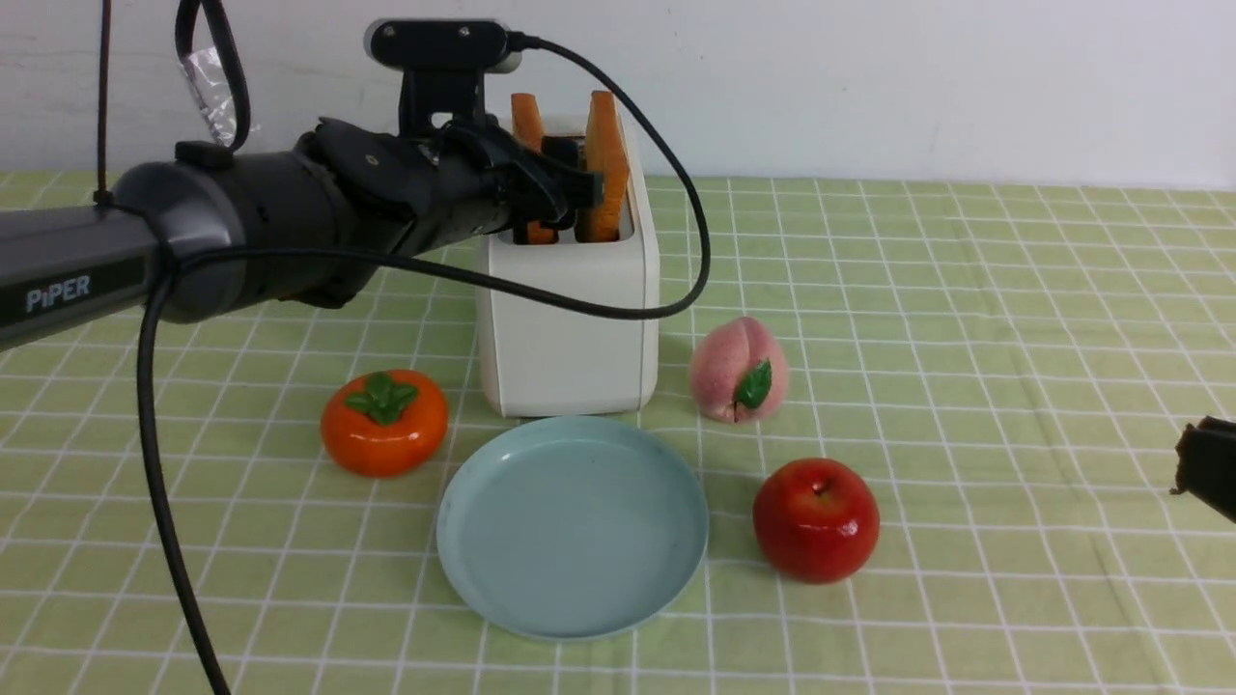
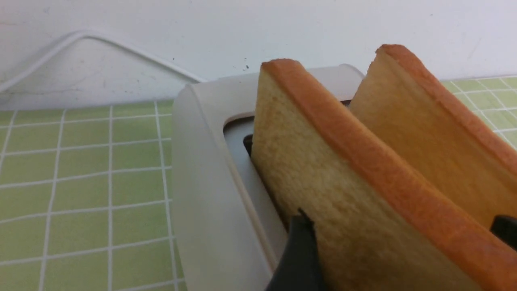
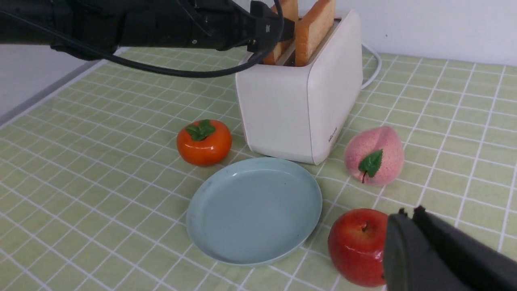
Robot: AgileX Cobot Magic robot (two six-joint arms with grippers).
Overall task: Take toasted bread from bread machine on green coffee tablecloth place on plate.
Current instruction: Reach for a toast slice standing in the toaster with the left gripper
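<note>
The left pincer is spread, its fingers to either side of the nearer slice in its own close view, which I take for the left toast slice; whether either finger presses on it I cannot tell. That slice and the right toast slice stand on edge in the toaster, their tops well above its rim. The toaster stands toward the far edge of the table, left of its middle. Both slices run lengthwise from the near edge toward the far one, while the left arm reaches across from the left edge, so closing should pinch the faces squarely.

One finger has to share the narrow gap between the slices, and could nudge the right one. A straight lift seems called for before coming toward the near edge, where the bare plate lies just before the toaster.

The persimmon sits to the plate's left, the peach and apple to its right. The right pincer, farther from the toast, is pressed together near the right edge.
</note>
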